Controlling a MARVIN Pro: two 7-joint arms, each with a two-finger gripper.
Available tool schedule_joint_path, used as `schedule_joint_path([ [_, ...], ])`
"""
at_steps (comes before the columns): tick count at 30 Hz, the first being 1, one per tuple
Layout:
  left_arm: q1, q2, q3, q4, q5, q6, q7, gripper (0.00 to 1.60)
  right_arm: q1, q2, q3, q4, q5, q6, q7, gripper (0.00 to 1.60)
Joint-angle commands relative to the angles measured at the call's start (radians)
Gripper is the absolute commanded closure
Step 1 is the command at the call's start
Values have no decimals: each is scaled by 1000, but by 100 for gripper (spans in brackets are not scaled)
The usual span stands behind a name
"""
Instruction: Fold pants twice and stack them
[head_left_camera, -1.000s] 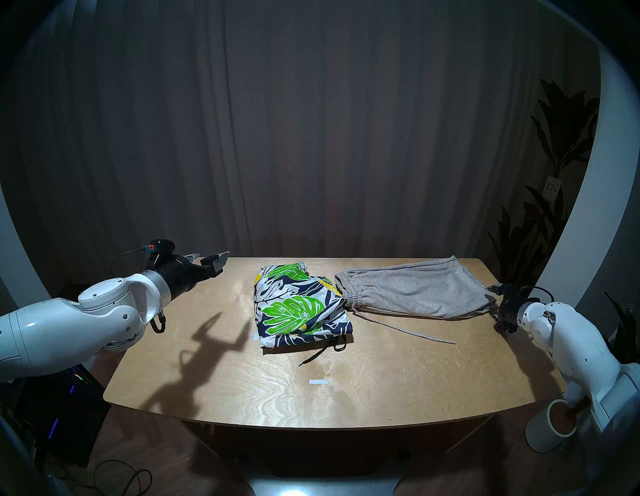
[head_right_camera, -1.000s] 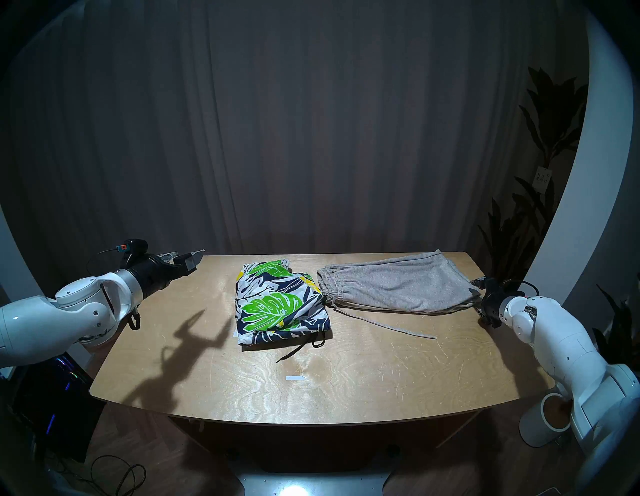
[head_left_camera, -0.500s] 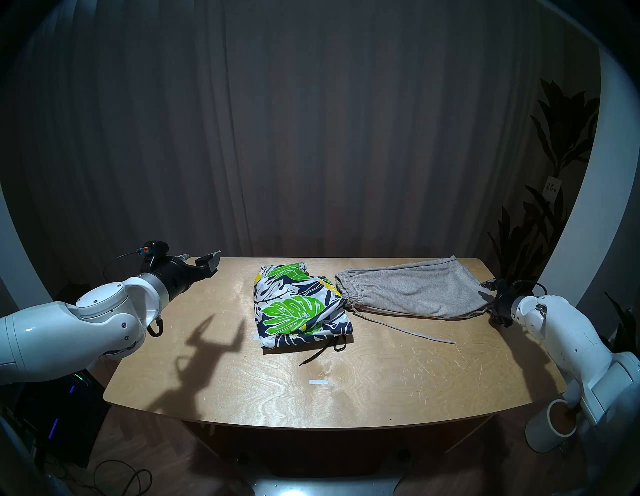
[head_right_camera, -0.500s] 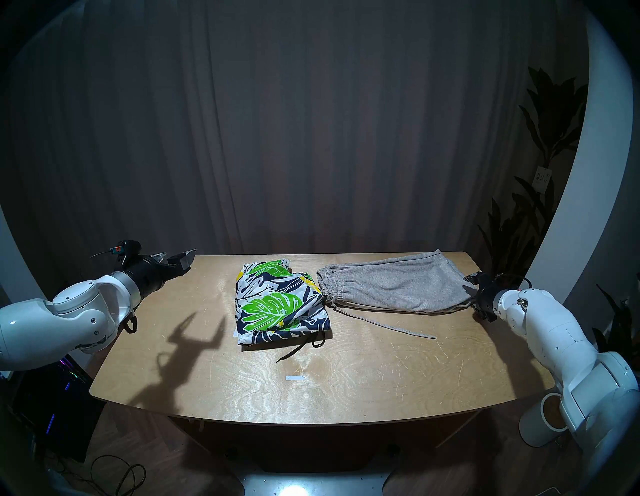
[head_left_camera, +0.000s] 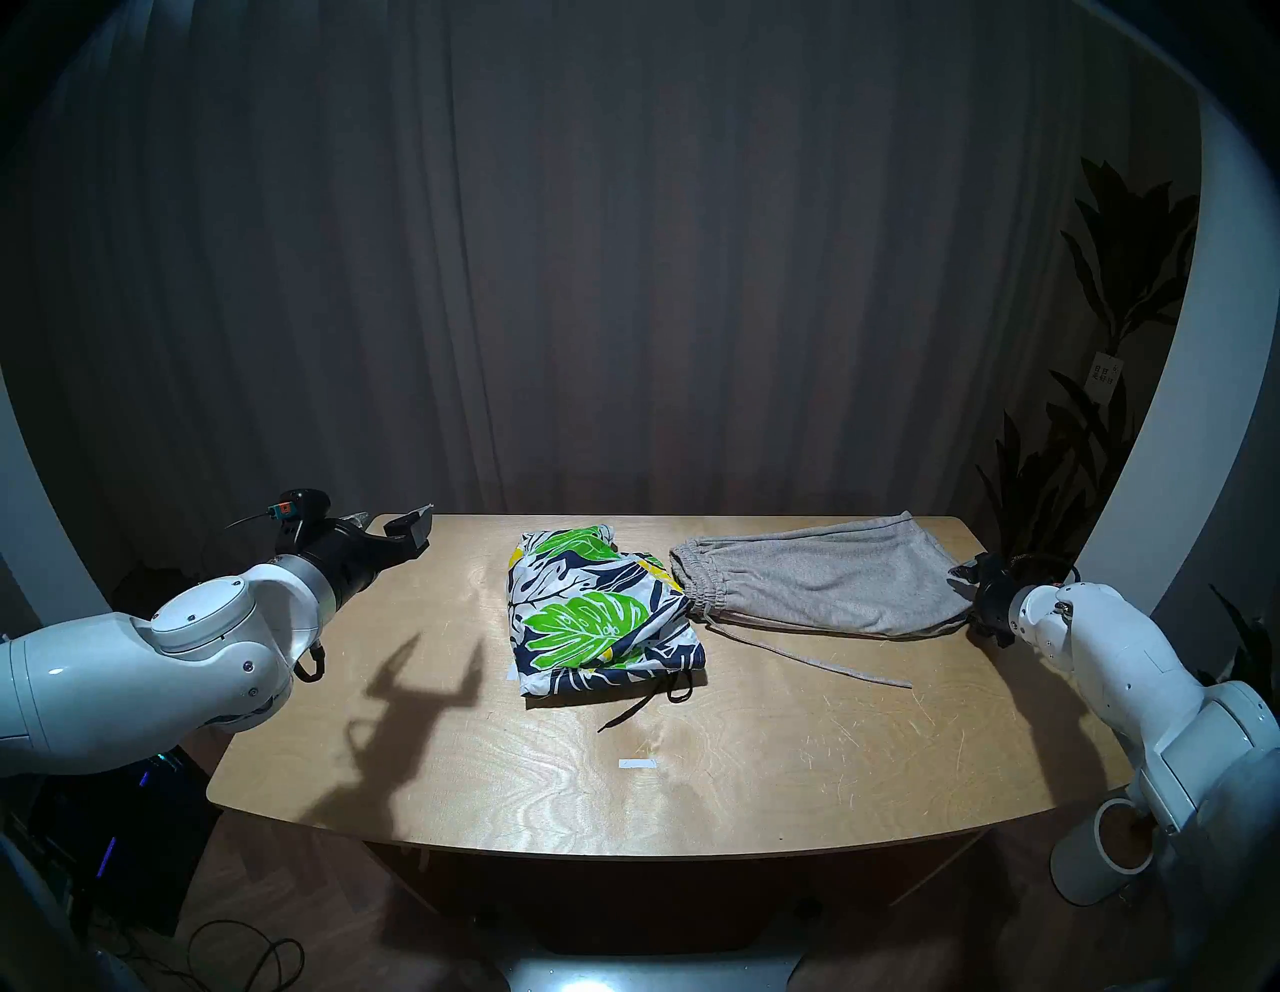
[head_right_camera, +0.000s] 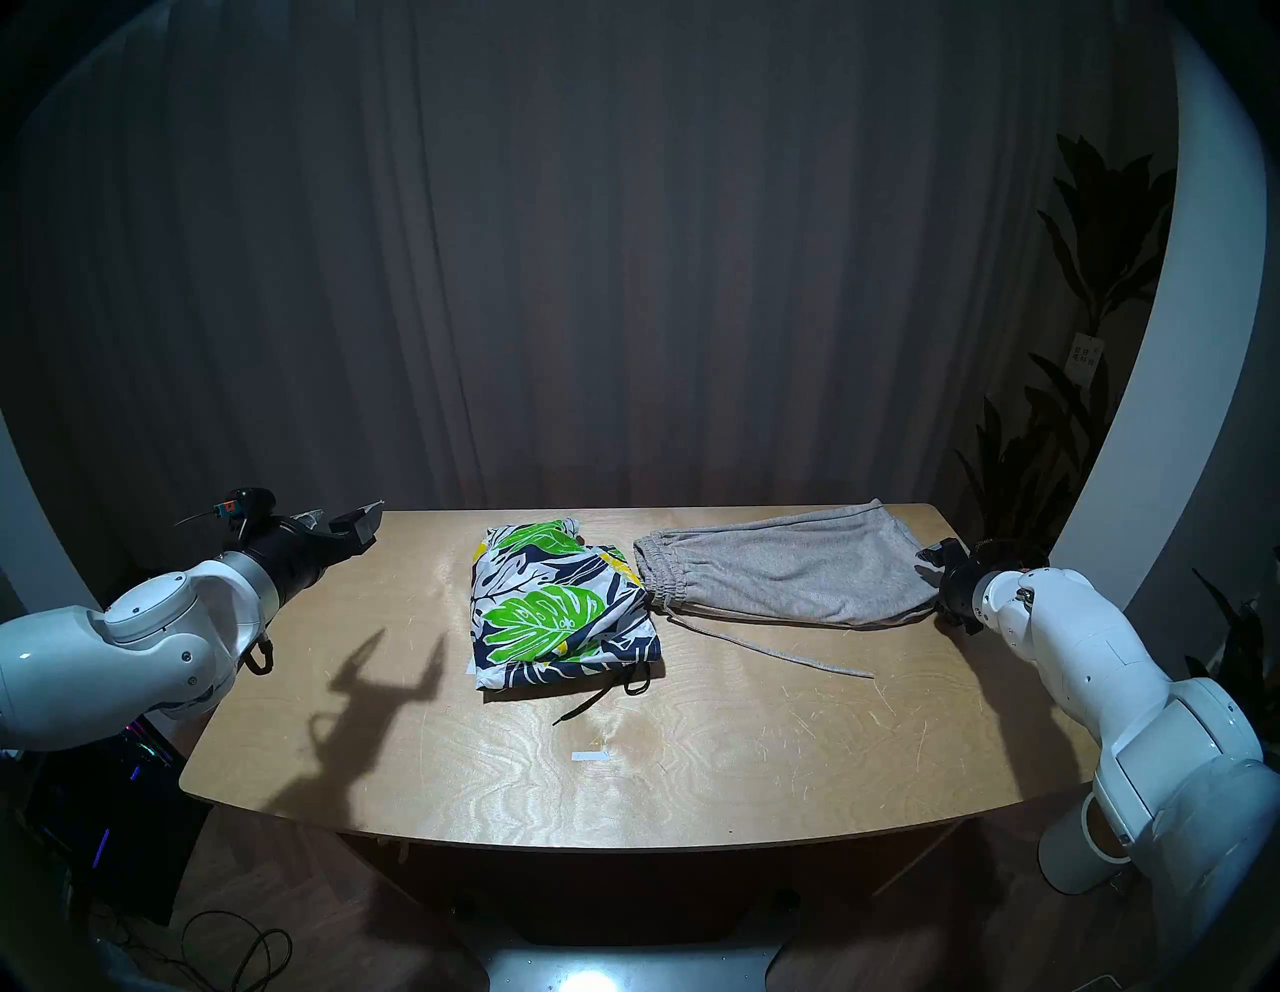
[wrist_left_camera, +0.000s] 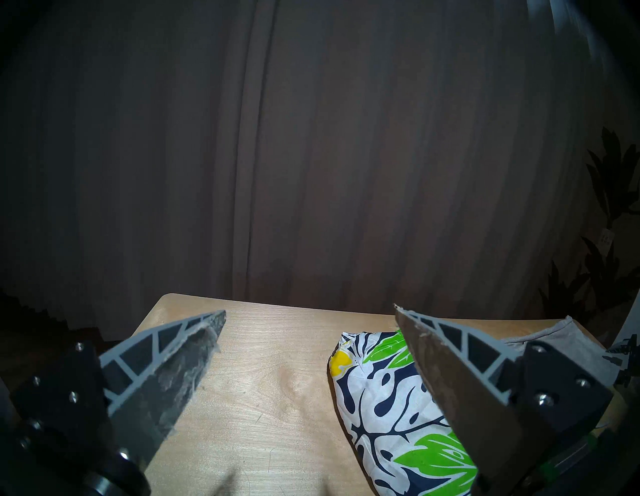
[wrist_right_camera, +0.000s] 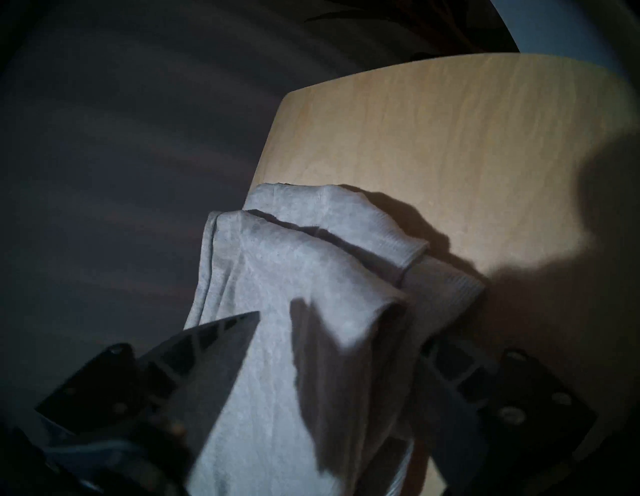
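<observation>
Nearest to me on the wooden surface (head_left_camera: 485, 776) I see a small white strip of tape (head_left_camera: 637, 764), alone near the front edge. A little farther, a black drawstring (head_left_camera: 634, 710) comes out from the leaf-print shorts (head_left_camera: 596, 616). These shorts lie folded in a compact packet at the middle of the surface, slightly to the left.

Just to the right of them, touching at the waist, are the grey shorts (head_left_camera: 824, 582). They lie flat and longer, reaching toward the far right corner, and their grey cord (head_left_camera: 824, 665) trails toward me over the wood.

My right claw (wrist_right_camera: 343, 332) is at the right end of the grey shorts. Its fingers stand wide apart with the leg cloth between them; one finger lies over the fabric, the other at the lower layers. I cannot tell whether they press the cloth.

My left claw (wrist_left_camera: 310, 315) hangs above the far left corner of the surface, spread wide and with nothing in it, well apart from the leaf-print shorts.
</observation>
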Motion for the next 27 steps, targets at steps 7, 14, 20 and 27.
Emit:
schedule_joint_path([
  [7, 31, 4, -37, -9, 18, -56, 9, 0, 17, -26, -20, 19, -23, 41, 61, 160],
  [14, 53, 5, -45, -8, 21, -82, 14, 0, 19, -7, -33, -14, -65, 2, 109, 160],
  [20, 69, 6, -49, -3, 19, -101, 14, 0, 36, -4, -36, -30, -85, -37, 128, 160],
  [27, 84, 6, -54, -1, 14, -120, 11, 0, 56, 10, -34, -61, -101, -30, 143, 160],
])
